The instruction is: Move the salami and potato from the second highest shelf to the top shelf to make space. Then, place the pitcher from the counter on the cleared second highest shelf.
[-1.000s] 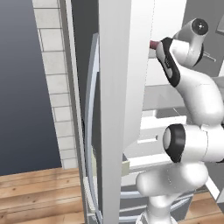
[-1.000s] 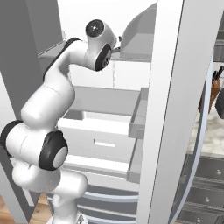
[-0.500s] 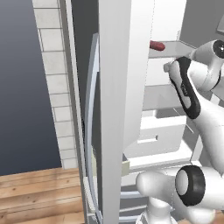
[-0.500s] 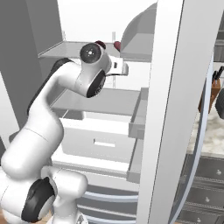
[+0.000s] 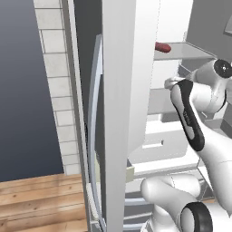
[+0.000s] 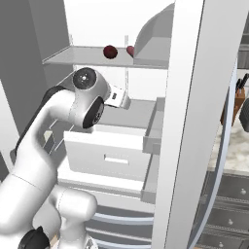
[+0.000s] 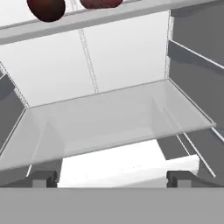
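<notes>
The salami [image 7: 100, 3] lies on the top shelf [image 7: 109, 18], and in the left base view the salami [image 5: 162, 47] shows as a short dark red cylinder. Beside it rests a rounder dark reddish lump [image 7: 46, 8], seemingly the potato [image 6: 110, 51]. Below, the second highest shelf [image 7: 109, 118] is a bare pale grey panel. My gripper [image 7: 111, 177] is open in front of that shelf's edge, with its two tips wide apart and nothing between them. My hand [image 6: 118, 97] hangs just under the top shelf [image 6: 87, 56]. The pitcher is out of view.
The white drawer box [image 6: 109, 155] sticks out under the second highest shelf [image 6: 131, 114]. The open fridge door [image 5: 122, 113] stands close on the left, its other leaf [image 6: 194, 121] on the right. The marble counter [image 6: 240, 148] with a knife block [image 6: 238, 99] lies beyond.
The arm has come down from the top shelf to the second highest shelf. The salami, near the gripper a second ago, now lies on the top shelf.
</notes>
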